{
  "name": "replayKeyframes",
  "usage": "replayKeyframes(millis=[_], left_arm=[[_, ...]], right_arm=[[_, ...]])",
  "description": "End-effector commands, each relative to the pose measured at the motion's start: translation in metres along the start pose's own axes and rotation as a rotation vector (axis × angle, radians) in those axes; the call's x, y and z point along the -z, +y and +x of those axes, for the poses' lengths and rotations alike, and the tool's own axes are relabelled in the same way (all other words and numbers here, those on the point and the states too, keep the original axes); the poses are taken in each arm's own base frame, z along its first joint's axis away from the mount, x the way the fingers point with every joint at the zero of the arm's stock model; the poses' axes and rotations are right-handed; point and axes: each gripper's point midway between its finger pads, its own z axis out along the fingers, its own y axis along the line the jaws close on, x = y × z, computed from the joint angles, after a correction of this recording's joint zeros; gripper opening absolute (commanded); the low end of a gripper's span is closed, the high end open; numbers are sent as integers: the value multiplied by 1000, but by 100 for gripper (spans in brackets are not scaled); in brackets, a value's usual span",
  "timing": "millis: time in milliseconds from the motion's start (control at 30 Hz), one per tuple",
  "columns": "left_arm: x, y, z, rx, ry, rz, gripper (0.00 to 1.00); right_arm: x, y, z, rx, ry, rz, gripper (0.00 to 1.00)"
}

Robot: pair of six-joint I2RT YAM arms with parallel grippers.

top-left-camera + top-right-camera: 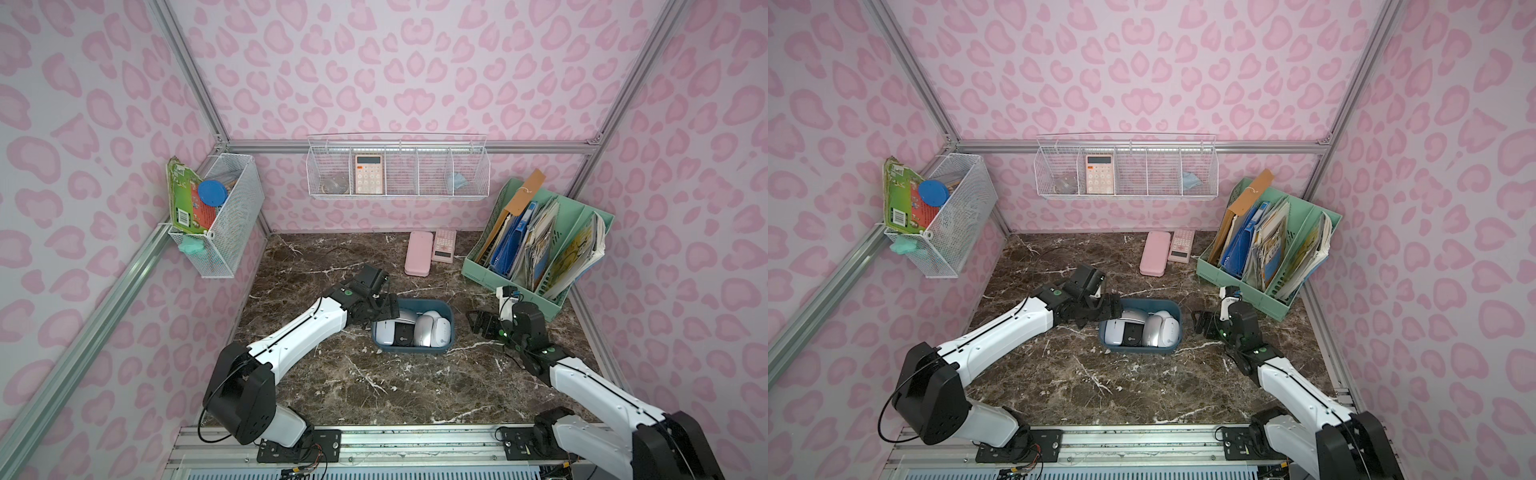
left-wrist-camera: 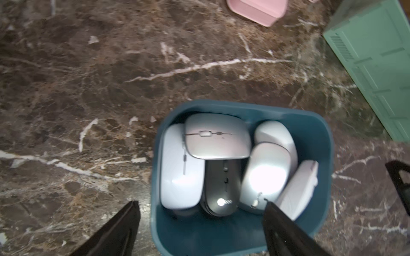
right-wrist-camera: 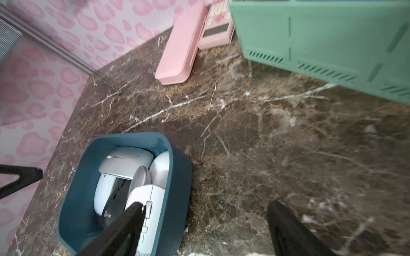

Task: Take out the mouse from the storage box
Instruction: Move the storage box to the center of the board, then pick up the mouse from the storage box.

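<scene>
The dark teal storage box [image 1: 411,349] [image 1: 1138,350] stands mid-table on the marble top. Several mice fill it: a silver mouse [image 2: 217,137] lies across a pale one [image 2: 179,177] and a dark one [image 2: 221,188], with more white mice [image 2: 266,175] beside them. My left gripper [image 1: 385,311] [image 2: 200,202] hangs open over the box's left end. One finger is outside the wall, the other above the mice, and nothing is held. My right gripper [image 1: 478,322] [image 3: 206,203] is open just right of the box and holds nothing.
A mint-green file rack [image 1: 536,249] full of folders stands at the back right, close behind the right arm. A pink case [image 1: 419,253] and a pink calculator [image 1: 444,245] lie by the back wall. White wire baskets [image 1: 397,170] hang on the walls.
</scene>
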Motion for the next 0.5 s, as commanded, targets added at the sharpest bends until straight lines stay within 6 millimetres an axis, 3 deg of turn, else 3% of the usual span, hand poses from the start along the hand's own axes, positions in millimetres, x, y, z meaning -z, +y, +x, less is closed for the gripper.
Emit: replayKeyframes(millis=[0,200,333,467], left_arm=[[-2,-29,12,-111,48,19,90],[-26,-80,33,-208,139,80,87],[-36,-97,44,-233,195,122,82],[-48,-103,49,-236,234,125,77]], right_arm=[[16,-13,-4,30,-34,63,90],[33,-17,2,13,-81,60,90],[35,-21,9,7,-85,60,89],[35,-19,9,13,-84,51,89]])
